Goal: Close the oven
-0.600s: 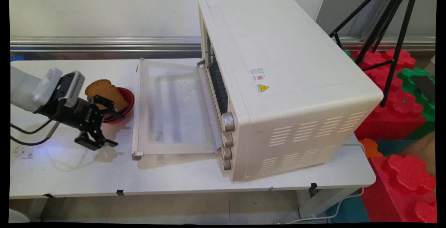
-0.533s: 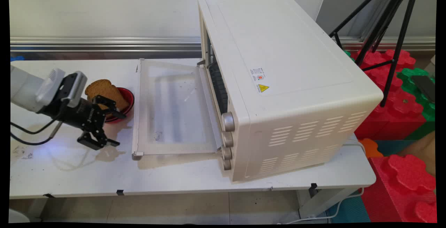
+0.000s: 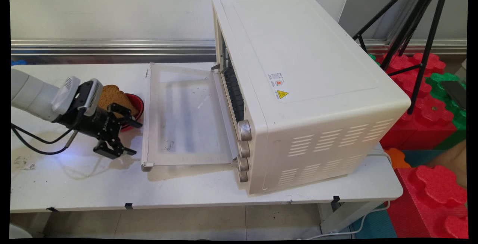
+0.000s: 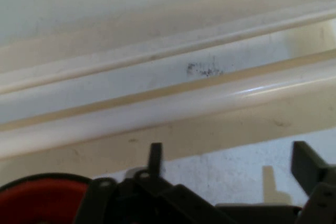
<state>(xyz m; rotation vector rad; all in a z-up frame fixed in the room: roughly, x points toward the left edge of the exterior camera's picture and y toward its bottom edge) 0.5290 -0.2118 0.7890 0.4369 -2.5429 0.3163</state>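
Observation:
My gripper (image 3: 133, 138) hovers low over the white table (image 3: 74, 184), open and holding nothing. It is just left of the lowered glass door (image 3: 186, 113) of a cream toaster oven (image 3: 298, 87). Right behind the gripper stands a red bowl (image 3: 138, 105) with a slice of brown toast (image 3: 111, 94) leaning in it; the hand hides part of both. In the hand view the open gripper (image 4: 231, 161) faces the door's long front edge (image 4: 157, 108), and the red bowl (image 4: 42, 198) shows at the bottom left.
The oven takes up the table's right half, with several knobs (image 3: 243, 149) on its front. A black tripod (image 3: 410, 31) and red and green foam blocks (image 3: 429, 113) stand beyond the table's right end. A wall rail (image 3: 112, 46) runs behind.
The gripper has moved to the right, closer to the oven door's left edge, and has stayed open. The bowl and toast have not moved.

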